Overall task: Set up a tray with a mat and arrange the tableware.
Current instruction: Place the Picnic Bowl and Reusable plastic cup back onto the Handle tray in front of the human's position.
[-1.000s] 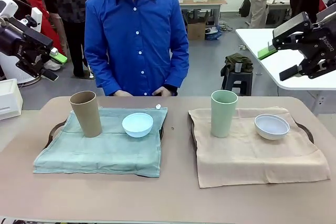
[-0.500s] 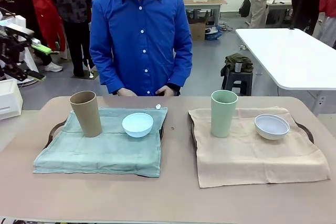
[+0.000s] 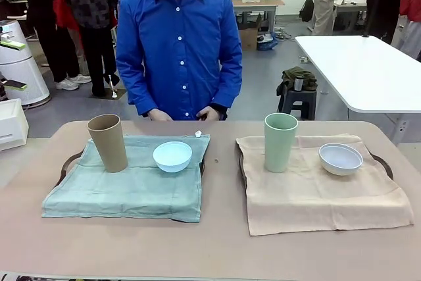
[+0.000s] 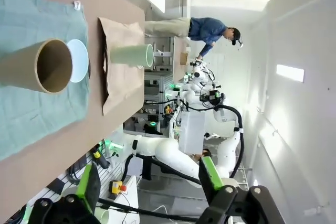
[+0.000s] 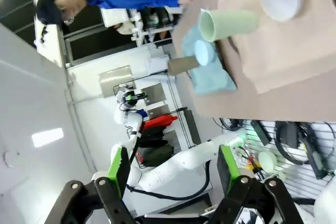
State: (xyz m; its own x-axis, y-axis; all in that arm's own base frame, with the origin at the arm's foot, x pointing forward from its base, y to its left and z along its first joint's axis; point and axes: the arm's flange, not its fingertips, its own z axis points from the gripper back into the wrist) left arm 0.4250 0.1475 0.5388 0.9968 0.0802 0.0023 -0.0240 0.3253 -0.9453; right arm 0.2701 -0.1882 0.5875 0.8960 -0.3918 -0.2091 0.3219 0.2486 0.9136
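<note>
Left gripper (image 4: pixel 149 190) and right gripper (image 5: pixel 173 174) both agape, empty, now withdrawn from above table (image 3: pixel 210 255).

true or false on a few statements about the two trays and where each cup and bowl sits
1. The tan tumbler stands upright on the teal mat. True.
2. The pale green tumbler lies on its side. False: it stands upright on the beige mat.
3. The light blue bowl sits on the teal mat beside the tan tumbler. True.
4. The white bowl is stacked inside the light blue bowl. False: it sits apart on the beige mat.
5. The left gripper is closed on a tumbler. False: its jaws are open, holding nothing.
</note>
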